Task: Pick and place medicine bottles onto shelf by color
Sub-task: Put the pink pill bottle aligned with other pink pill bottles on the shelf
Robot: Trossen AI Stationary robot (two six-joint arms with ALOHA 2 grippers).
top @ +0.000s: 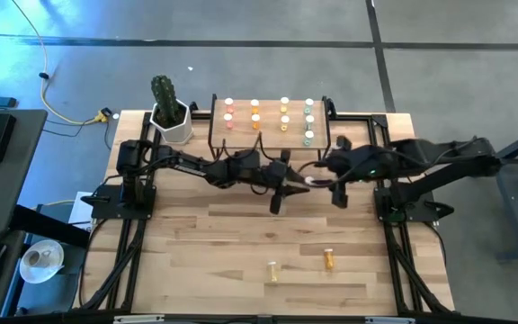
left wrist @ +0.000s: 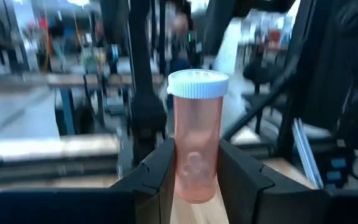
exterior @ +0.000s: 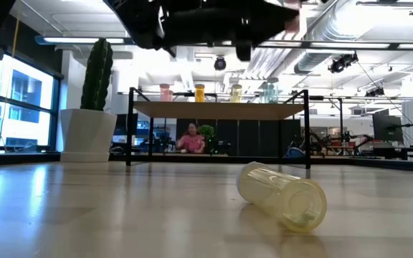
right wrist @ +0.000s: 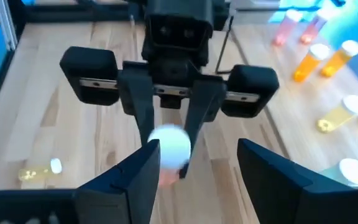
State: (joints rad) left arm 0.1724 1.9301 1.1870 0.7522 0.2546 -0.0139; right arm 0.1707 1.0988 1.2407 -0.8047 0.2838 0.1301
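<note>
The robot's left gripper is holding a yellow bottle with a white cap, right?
Not quite. The bottle in the left gripper is pink, not yellow, as the left wrist view shows. It does have a white cap, and the fingers are closed on its sides.

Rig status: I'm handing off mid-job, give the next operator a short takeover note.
Left claw: shut on a pink bottle, held upright, mid-table in front of the shelf.
Right claw: open, facing the left claw with that bottle's white cap just beyond its fingertips, not gripping.
Done: shelf holds bottles in colour columns, pink, orange, yellow, pale green.
Left: place the pink bottle in the pink column; then the yellow bottle and orange bottle, both lying on the near tabletop.
</note>
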